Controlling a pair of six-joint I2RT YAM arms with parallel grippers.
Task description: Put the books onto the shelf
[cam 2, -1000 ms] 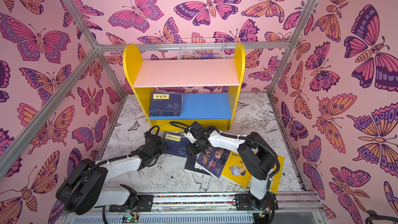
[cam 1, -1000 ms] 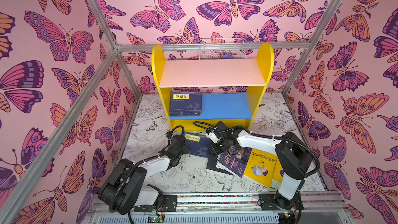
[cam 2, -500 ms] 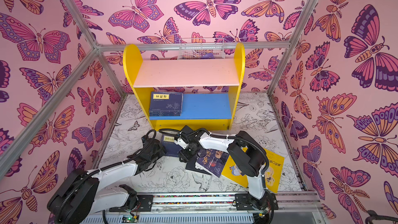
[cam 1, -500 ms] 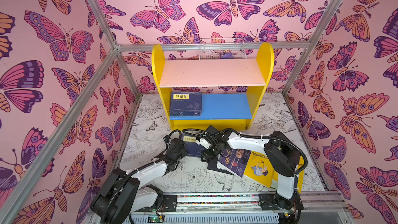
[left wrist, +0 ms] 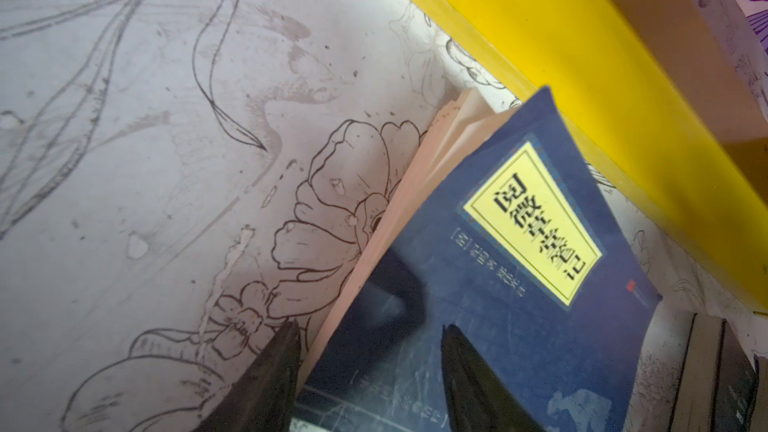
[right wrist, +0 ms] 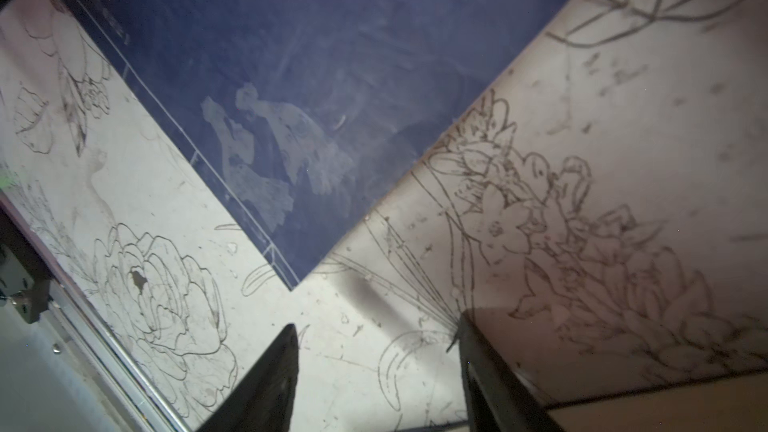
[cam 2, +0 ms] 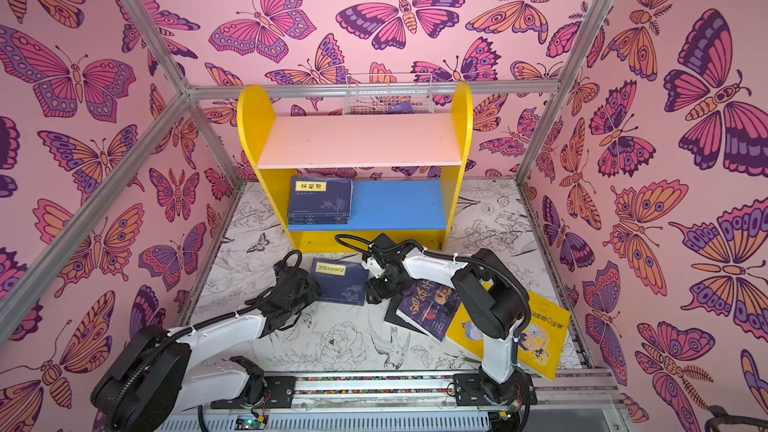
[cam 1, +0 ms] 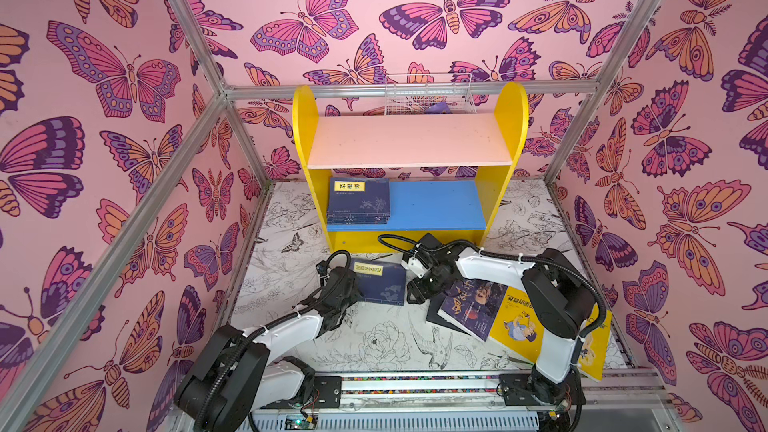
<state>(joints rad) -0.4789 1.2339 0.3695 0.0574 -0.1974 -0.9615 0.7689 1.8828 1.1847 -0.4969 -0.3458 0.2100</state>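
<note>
A navy book [cam 1: 382, 284] [cam 2: 341, 284] with a yellow label lies on the floor in front of the shelf [cam 1: 409, 139] [cam 2: 357, 139]. My left gripper [cam 1: 353, 289] [left wrist: 372, 347] is open at its left edge: one finger over the cover, the other beside the page edge. My right gripper [cam 1: 415, 290] [right wrist: 374, 342] hovers open over bare floor by the book's [right wrist: 291, 76] right corner, holding nothing. A stack of navy books [cam 1: 359, 203] [cam 2: 320, 201] lies at the left of the blue lower board [cam 1: 436, 205].
Right of the grippers lie a dark purple book [cam 1: 473, 305] over a black one [cam 1: 434, 314], and yellow books [cam 1: 515, 324] under my right arm. The pink upper board holds nothing. A white wire basket [cam 1: 428, 95] hangs behind the shelf. Patterned walls close in the floor.
My right gripper has shifted a little rightward by the navy book's right edge. The left gripper has shifted slightly along the book's left edge. The book has barely moved.
</note>
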